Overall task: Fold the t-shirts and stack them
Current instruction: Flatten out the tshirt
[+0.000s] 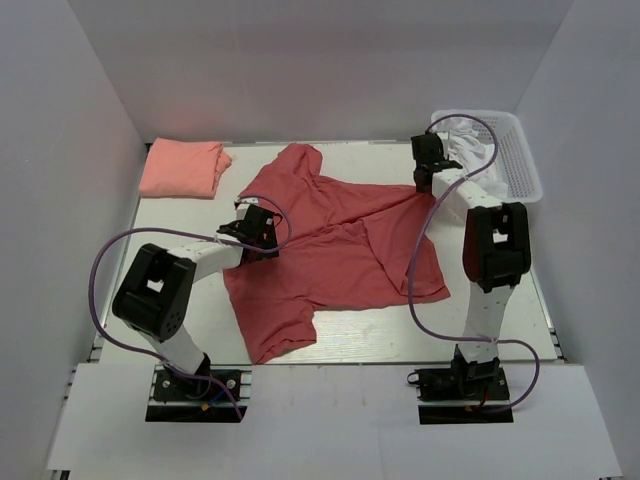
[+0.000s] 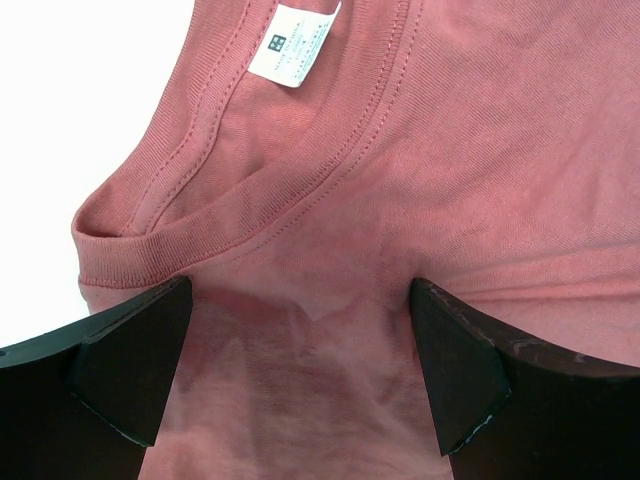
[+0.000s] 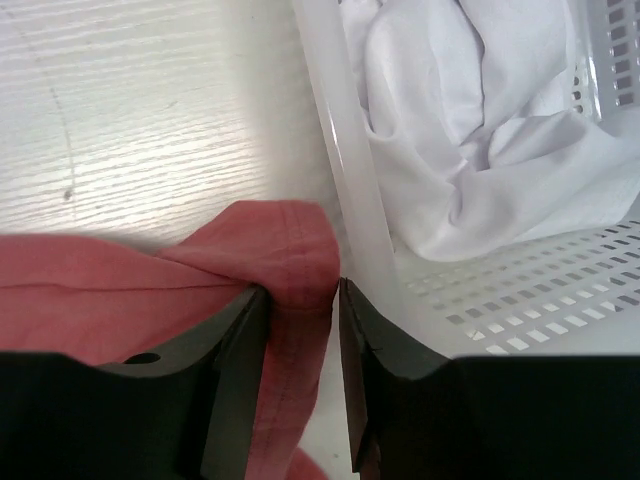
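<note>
The large brick-red t-shirt (image 1: 340, 250) lies spread and rumpled across the middle of the table. The salmon-pink t-shirt (image 1: 182, 168) lies folded at the back left corner. My left gripper (image 1: 255, 228) is open at the red shirt's left side; in the left wrist view it (image 2: 300, 370) hovers just below the ribbed collar (image 2: 250, 200) and white label (image 2: 295, 45). My right gripper (image 1: 430, 165) is at the shirt's back right corner, next to the basket. In the right wrist view it (image 3: 300, 300) is opening around a stitched edge of the red t-shirt (image 3: 290, 250).
A white plastic basket (image 1: 525, 160) holding white cloth (image 1: 465, 140) stands at the back right, its rim (image 3: 345, 150) right beside my right fingers. White walls close in the table on three sides. Purple cables loop from both arms.
</note>
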`<state>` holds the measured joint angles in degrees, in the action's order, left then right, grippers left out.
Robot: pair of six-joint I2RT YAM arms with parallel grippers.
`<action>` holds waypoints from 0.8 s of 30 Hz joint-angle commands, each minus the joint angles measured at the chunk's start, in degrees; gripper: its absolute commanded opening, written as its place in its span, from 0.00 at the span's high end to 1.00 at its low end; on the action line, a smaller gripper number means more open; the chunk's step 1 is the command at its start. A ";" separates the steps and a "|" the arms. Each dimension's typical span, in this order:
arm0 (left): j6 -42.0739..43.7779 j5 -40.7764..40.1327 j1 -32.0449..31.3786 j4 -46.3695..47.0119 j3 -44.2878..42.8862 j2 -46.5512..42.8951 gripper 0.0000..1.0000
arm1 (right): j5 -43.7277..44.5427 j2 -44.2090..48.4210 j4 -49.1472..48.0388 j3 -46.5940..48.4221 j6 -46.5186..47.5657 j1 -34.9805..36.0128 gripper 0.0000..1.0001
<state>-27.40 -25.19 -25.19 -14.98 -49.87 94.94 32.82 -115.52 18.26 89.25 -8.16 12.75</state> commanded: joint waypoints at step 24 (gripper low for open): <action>-1.24 9.18 -0.56 -7.95 -4.11 -15.11 0.00 | -27.10 37.00 -0.42 -40.70 -14.32 2.72 0.10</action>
<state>-25.65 -21.04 -25.15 -20.12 -56.03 86.72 6.98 -85.34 16.99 54.85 -16.27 15.18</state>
